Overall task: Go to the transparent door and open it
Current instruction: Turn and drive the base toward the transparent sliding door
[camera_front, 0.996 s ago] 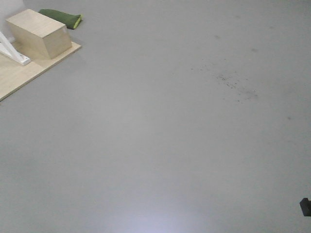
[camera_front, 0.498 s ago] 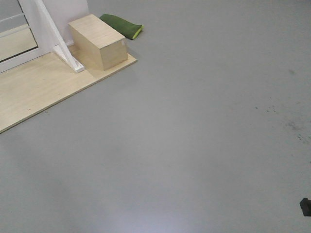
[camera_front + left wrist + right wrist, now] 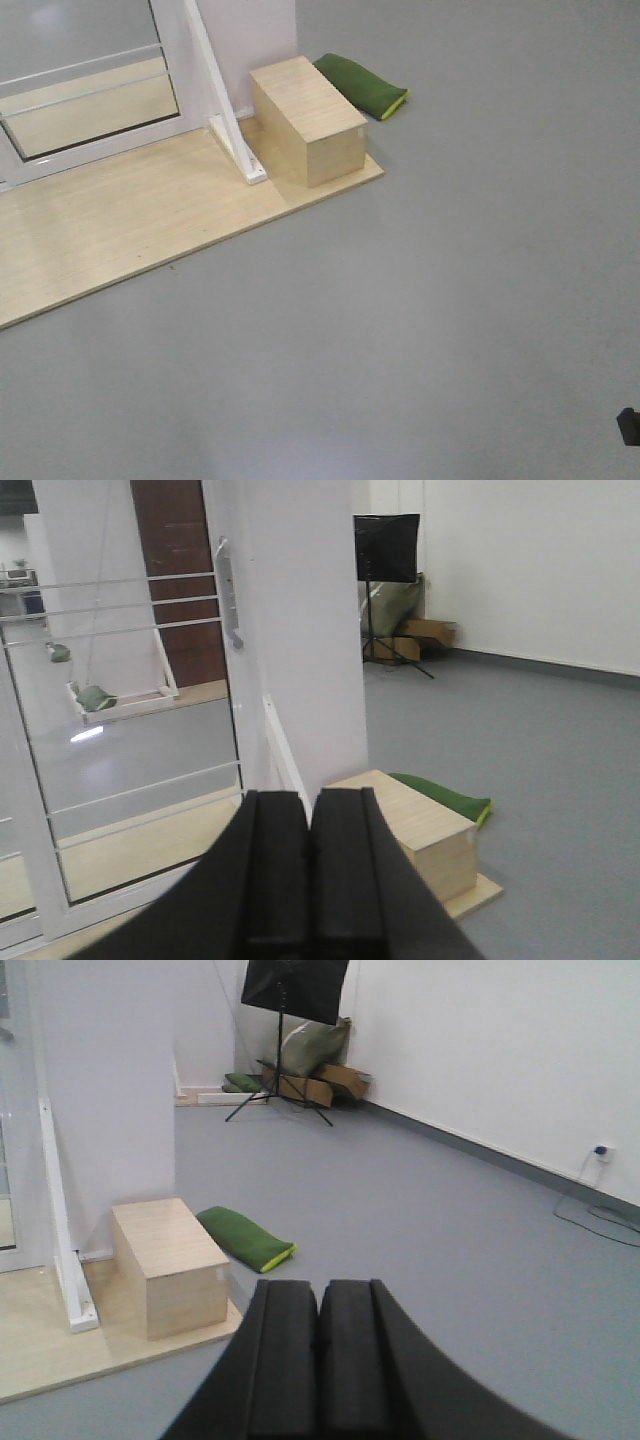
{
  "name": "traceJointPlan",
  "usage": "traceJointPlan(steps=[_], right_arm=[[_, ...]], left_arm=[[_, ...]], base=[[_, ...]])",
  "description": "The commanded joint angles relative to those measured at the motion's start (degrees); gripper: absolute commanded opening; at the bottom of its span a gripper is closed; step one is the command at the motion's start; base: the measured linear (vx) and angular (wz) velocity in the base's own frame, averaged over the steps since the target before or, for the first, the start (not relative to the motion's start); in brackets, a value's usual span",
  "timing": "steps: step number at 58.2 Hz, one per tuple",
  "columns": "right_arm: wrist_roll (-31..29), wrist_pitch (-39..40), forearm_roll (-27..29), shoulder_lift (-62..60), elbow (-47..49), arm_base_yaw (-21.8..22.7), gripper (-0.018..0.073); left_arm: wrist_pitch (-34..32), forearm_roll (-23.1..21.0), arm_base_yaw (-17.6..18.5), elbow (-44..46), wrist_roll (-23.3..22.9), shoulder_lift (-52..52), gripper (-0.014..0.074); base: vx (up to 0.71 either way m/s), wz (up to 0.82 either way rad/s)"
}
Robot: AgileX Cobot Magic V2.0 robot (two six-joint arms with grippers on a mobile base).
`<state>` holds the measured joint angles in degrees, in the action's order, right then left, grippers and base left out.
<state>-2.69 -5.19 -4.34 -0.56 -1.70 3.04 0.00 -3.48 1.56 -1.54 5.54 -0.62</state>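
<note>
transparent door (image 3: 130,730) stands far left on the wooden platform (image 3: 120,230), its silver handle (image 3: 230,595) caught whole only by the left wrist view | left gripper (image 3: 308,815): jaws pressed together, empty, apart from the door | wooden box (image 3: 305,120), then green cushion (image 3: 365,85) | right gripper (image 3: 320,1300): jaws pressed together, empty | black stand (image 3: 295,985) shows in wrist views only

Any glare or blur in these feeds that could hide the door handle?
Left wrist view: handle clear, small bright reflection low on the glass door, left gripper blocks the bottom. Front view: faint sheen on floor, handle out of frame. Right wrist view: evenly lit.
</note>
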Motion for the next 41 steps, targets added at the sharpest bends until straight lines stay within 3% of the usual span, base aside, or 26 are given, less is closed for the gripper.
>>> traceJointPlan(steps=[1,41], right_arm=[[-0.3,4.4,-0.3,-0.8,-0.8,0.2,-0.0007],[-0.3,4.4,-0.3,-0.8,-0.8,0.2,-0.0007]], left_arm=[[-5.0,-0.6,0.2,-1.8,-0.1,-0.7,-0.0006],[-4.9,-0.6,0.2,-1.8,-0.1,-0.7,-0.0006]], base=[[0.58,0.42],[0.53,0.43]])
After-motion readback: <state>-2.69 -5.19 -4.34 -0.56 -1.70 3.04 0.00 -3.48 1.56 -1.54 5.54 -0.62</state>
